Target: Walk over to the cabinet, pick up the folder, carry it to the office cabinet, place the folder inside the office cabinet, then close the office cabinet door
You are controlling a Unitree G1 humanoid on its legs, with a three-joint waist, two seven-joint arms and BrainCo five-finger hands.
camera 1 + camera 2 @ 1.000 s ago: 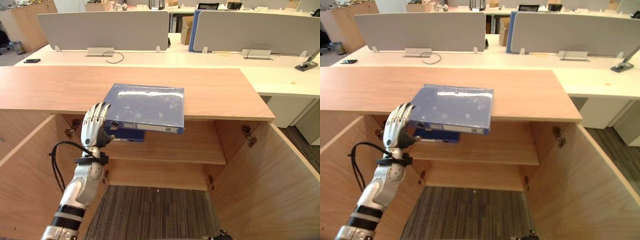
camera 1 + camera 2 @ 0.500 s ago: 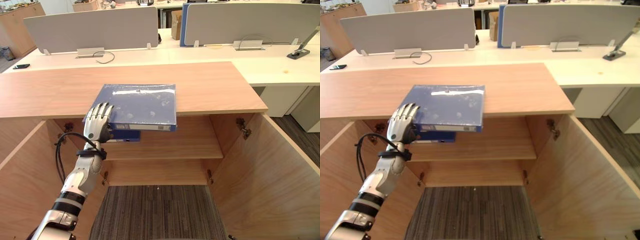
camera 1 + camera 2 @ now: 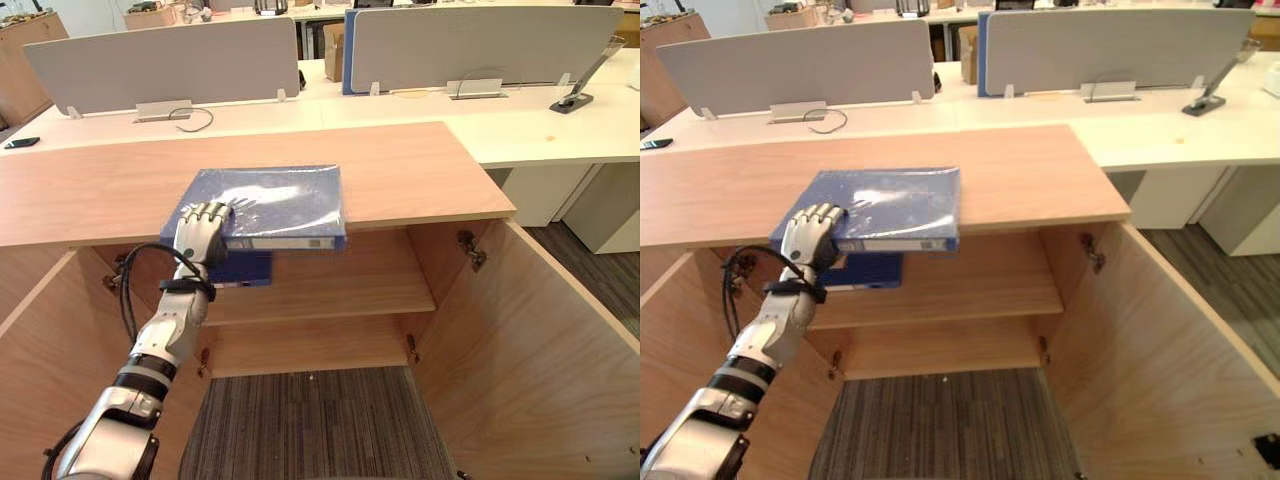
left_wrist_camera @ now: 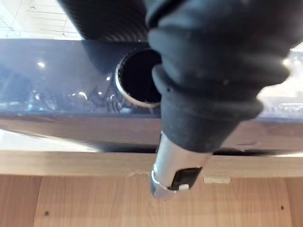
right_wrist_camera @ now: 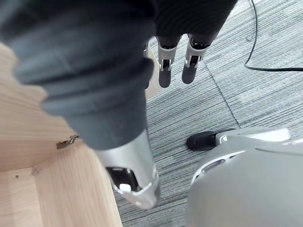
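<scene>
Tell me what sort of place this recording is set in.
Most likely an open-plan office: rows of white desks with grey divider screens, a low wooden cabinet standing open with a blue folder on its top, and grey carpet.

Bright, even office light falls from above. A white streak of glare crosses the cover of the glossy blue folder. In the left wrist view small bright spots, probably ceiling lamps mirrored, dot its shiny face. The pale wooden cabinet top throws a soft shadow onto the upper wooden shelf beneath it. The white desks behind are the brightest area. The grey striped carpet is evenly lit, with only faint shadows.
</scene>
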